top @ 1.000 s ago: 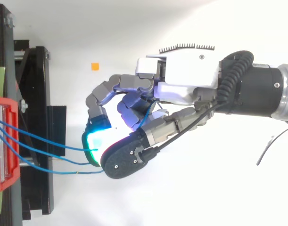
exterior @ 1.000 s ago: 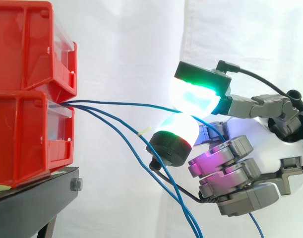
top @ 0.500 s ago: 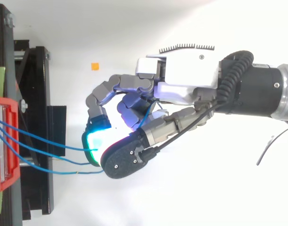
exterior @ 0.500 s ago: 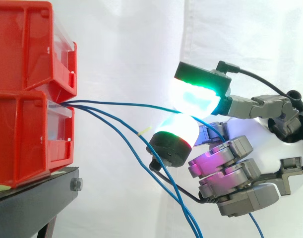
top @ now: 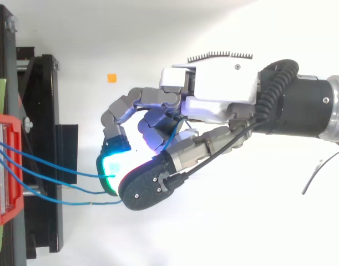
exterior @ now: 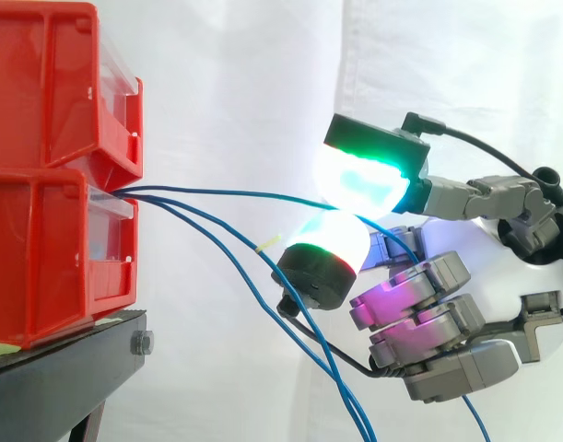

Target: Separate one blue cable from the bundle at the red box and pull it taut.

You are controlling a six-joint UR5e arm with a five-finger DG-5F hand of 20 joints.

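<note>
The hand (top: 213, 105) pinches one thin blue cable (exterior: 235, 192) between curled, rounded pads. Glossy red boxes (exterior: 51, 258) sit on a black stand (exterior: 60, 387) before a creased white curtain (exterior: 235, 83).

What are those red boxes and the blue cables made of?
The red boxes look like glossy moulded plastic: ribbed walls, shiny edges, a clear front strip. The blue cables seem to be thin wire in a smooth plastic sheath, since they bend in soft curves.
</note>
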